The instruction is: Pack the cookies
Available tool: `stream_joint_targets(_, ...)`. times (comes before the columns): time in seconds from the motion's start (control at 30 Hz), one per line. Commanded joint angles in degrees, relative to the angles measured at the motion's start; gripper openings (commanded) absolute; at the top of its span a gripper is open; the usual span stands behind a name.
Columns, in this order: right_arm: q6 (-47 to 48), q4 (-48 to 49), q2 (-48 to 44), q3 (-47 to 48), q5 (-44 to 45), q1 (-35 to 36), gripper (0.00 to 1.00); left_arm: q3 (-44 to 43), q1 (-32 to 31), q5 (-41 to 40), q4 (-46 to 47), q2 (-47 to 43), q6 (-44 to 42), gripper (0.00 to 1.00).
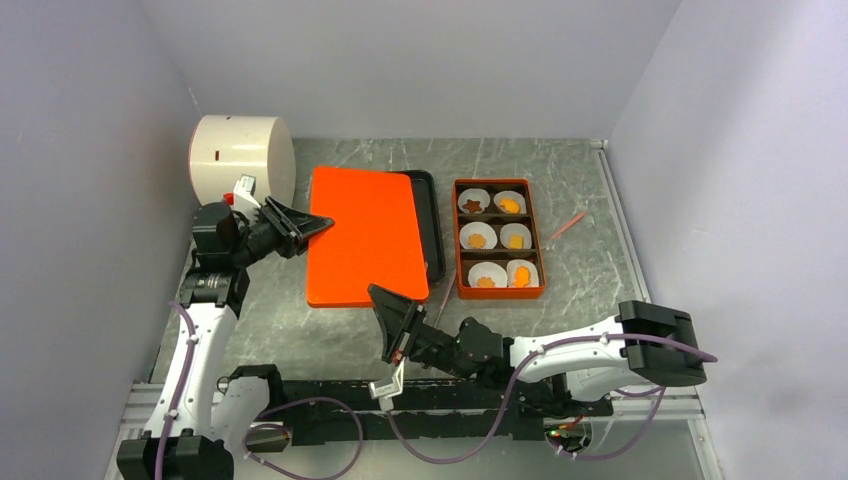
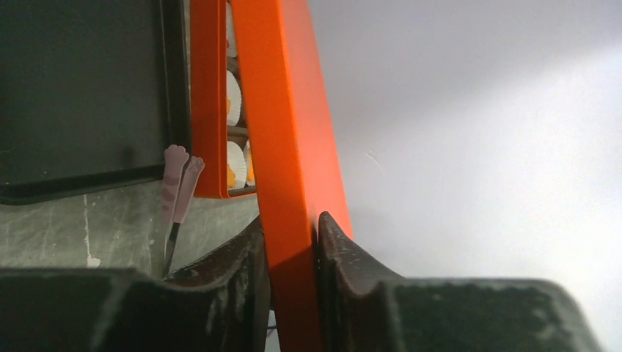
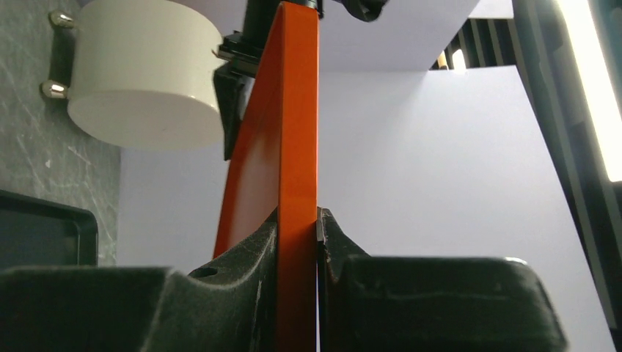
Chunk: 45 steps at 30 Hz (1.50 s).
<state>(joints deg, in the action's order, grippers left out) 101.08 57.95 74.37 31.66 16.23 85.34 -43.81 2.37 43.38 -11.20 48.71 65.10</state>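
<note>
An orange box on the table holds six white paper cups, each with a cookie: a dark brown star and several orange ones. A flat orange lid hangs over a black tray, to the left of the box. My left gripper is shut on the lid's left edge, and in the left wrist view the lid runs edge-on between the fingers. My right gripper is shut on the lid's near edge, and the lid shows in the right wrist view.
A white cylinder stands at the back left by the wall. Pink tweezers lie right of the box. A second pair with paw tips lies near the box's front left corner. Grey walls close in on three sides.
</note>
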Motion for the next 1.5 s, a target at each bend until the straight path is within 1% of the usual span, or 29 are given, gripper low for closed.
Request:
stream_joint_targets(0.0, 3.4, 8.43, 1.32, -0.5, 1.54, 0.29, 0.08, -0.56, -0.17, 1.8, 3.88, -0.05, 0.55, 0.27)
stream_joint_targets(0.1, 4.54, 8.36, 2.36, -0.72, 2.64, 0.39, 0.13, -0.43, -0.18, 2.3, 4.1, 0.21, 0.66, 0.18)
stream_joint_targets(0.2, 3.37, 8.88, 2.39, -1.09, 3.42, 0.42, 0.2, 0.05, -0.22, 2.42, 4.53, 0.47, 0.79, 0.06)
stream_joint_targets(0.23, 2.89, 8.8, 2.19, -1.3, 3.71, 0.42, 0.24, 0.21, -0.23, 2.31, 4.72, 0.51, 0.75, 0.05)
stream_joint_targets(0.27, 2.24, 8.59, 1.92, -1.48, 4.09, 0.39, 0.3, 0.4, -0.23, 2.18, 4.95, 0.59, 0.83, 0.05)
stream_joint_targets(0.3, 1.56, 8.06, 1.58, -1.66, 4.68, 0.36, 0.42, 0.58, -0.26, 2.05, 5.36, 0.6, 1.09, 0.05)
stream_joint_targets(0.33, 0.66, 7.12, 1.22, -1.82, 5.29, 0.43, 0.49, 0.84, -0.24, 1.82, 6.09, 0.6, 1.55, 0.05)
stream_joint_targets(0.4, -1.38, 3.46, -0.06, -1.99, 6.97, 0.46, 0.61, 1.53, -0.26, 1.39, 8.21, 0.47, 2.97, 0.05)
stream_joint_targets(0.47, -5.1, -1.46, -1.8, -1.98, 8.64, 0.62, 0.68, 1.56, -0.21, 0.92, 9.65, 0.67, 3.73, 0.05)
stream_joint_targets(0.57, -13.19, -8.82, -5.4, -1.97, 9.97, 0.8, 0.77, 0.87, -0.26, -0.04, 10.74, 1.26, 3.85, 0.05)
stream_joint_targets(0.63, -19.57, -15.47, -8.0, -1.19, 10.67, 1.16, 0.81, 0.24, -0.26, -0.86, 10.76, 1.89, 3.58, 0.05)
stream_joint_targets(0.7, -27.5, -22.94, -10.14, 0.1, 10.77, 1.19, 0.81, -0.12, -0.26, -1.6, 12.95, 2.65, 3.49, 0.05)
stream_joint_targets(0.93, -45.32, -37.61, -14.69, 3.02, 10.17, 1.27, 0.83, 3.2, -0.56, -5.04, 23.09, 4.22, 8.5, 0.05)
stream_joint_targets(1.07, -53.81, -42.08, -19.51, 3.03, 9.68, 1.1, 0.87, 4.6, -1.2, -6.29, 26.41, 5.28, 10.17, 0.05)
stream_joint_targets(1.2, -61.05, -46.07, -22.94, 3.84, 8.81, -0.14, 0.91, 7.74, -1.96, -7.71, 33.19, 5.83, 14.52, 0.05)
stream_joint_targets(1.3, -68.76, -47.69, -23.64, 5.09, 10.89, -4.31, 0.96, 8.8, -2.03, -8.72, 36.08, 6.55, 16.08, 0.05)
stream_joint_targets(1.37, -74.41, -49.44, -23.61, 6.32, 9.29, -10.64, 0.97, 8.79, -4.16, -9.56, 36.35, 6.91, 15.94, 0.05)
stream_joint_targets(1.47, -84.47, -51.33, -23.19, 8.53, 6.26, -23.61, 0.99, 9.44, -5.8, -11.14, 37.88, 7.23, 16.46, 0.05)
